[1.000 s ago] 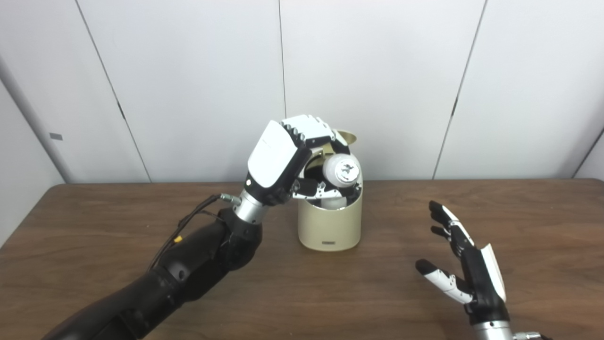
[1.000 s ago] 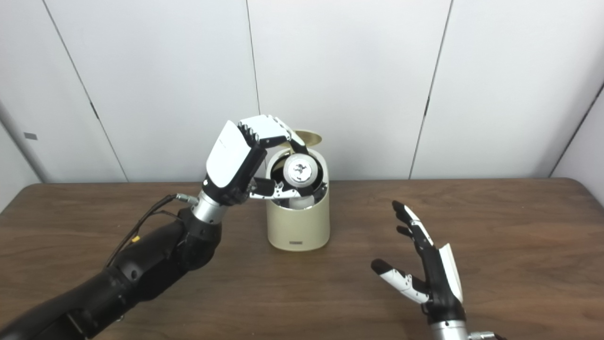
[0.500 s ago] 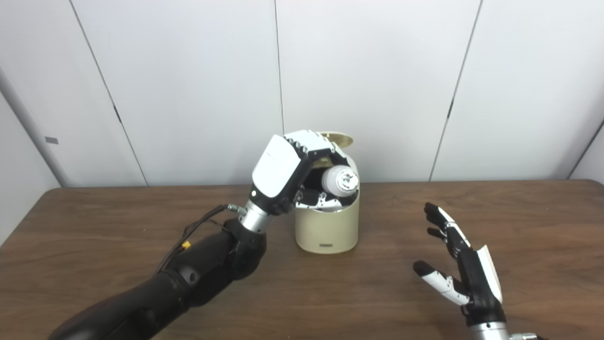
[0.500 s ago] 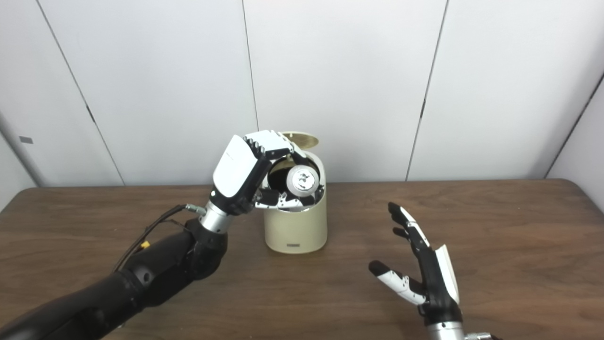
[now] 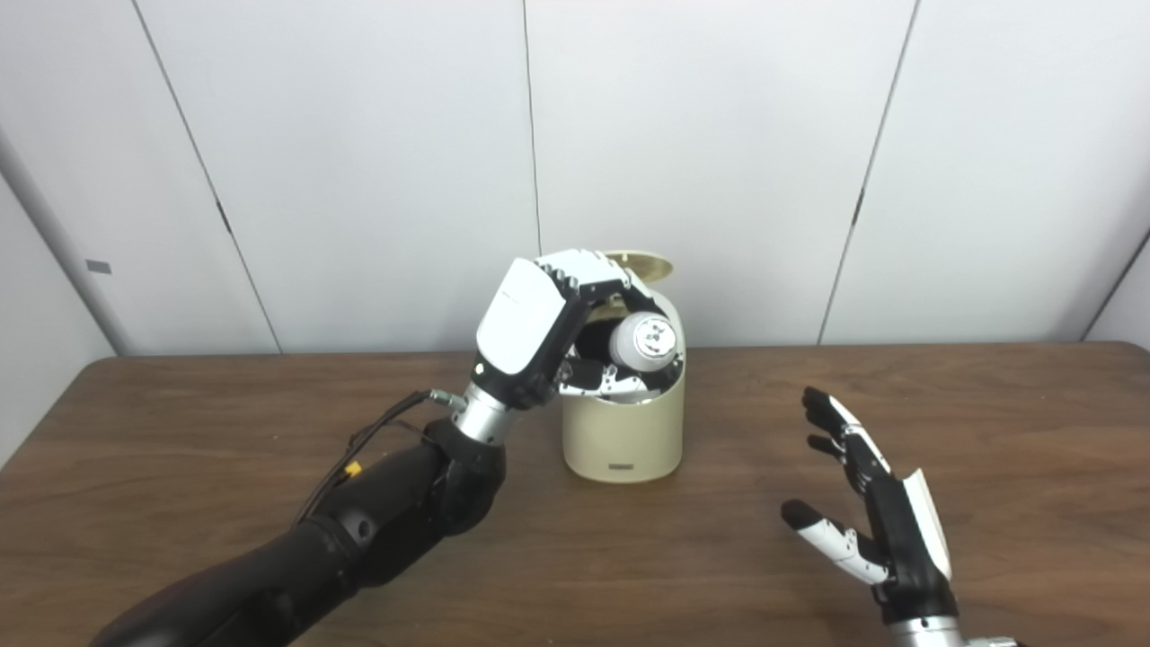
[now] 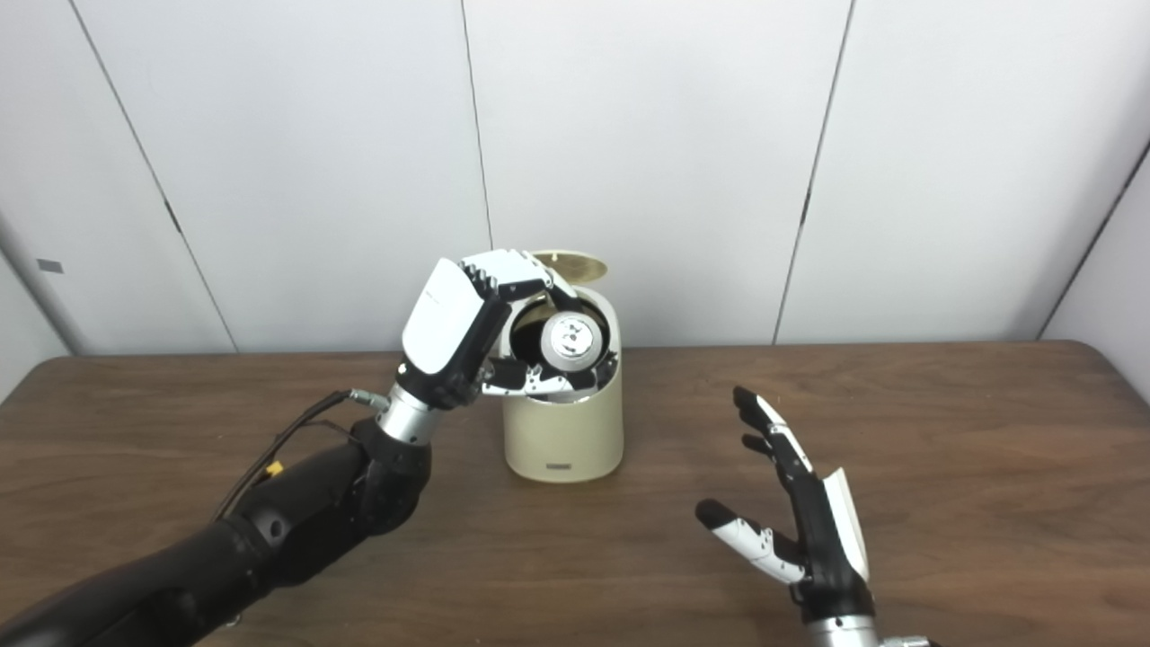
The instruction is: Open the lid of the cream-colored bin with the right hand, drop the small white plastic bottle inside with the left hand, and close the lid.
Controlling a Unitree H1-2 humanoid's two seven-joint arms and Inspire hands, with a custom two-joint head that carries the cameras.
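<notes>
White wall panels behind, a dark wood-grain bench [image 5: 180, 467] in front, and all the action sits at the cream-colored bin [image 5: 622, 431] standing upright mid-bench. Its lid [image 5: 640, 264] is tipped up at the back, mouth wide open. The left robot hand [image 5: 548, 323] is right over that mouth, fingers [image 5: 584, 268] curled across the top and thumb tucked beneath, pinching the small white plastic bottle [image 5: 640, 341]. The bottle lies on its side in the grip, one round end facing the cameras, poised at the rim of the bin and partly down in the opening; the pictures don't settle whether it touches the rim. The bin's body stands just beyond and below that hand's palm, its small front label in plain sight. Over to the far side, well apart from the left robot hand and the bin, the right robot hand [image 6: 800, 521] hovers above the bench nearer the cameras, palm turned inward, fingers spread and thumb out, gripping nothing at all. A cable [image 5: 368, 436] loops along the left forearm near the wrist.
</notes>
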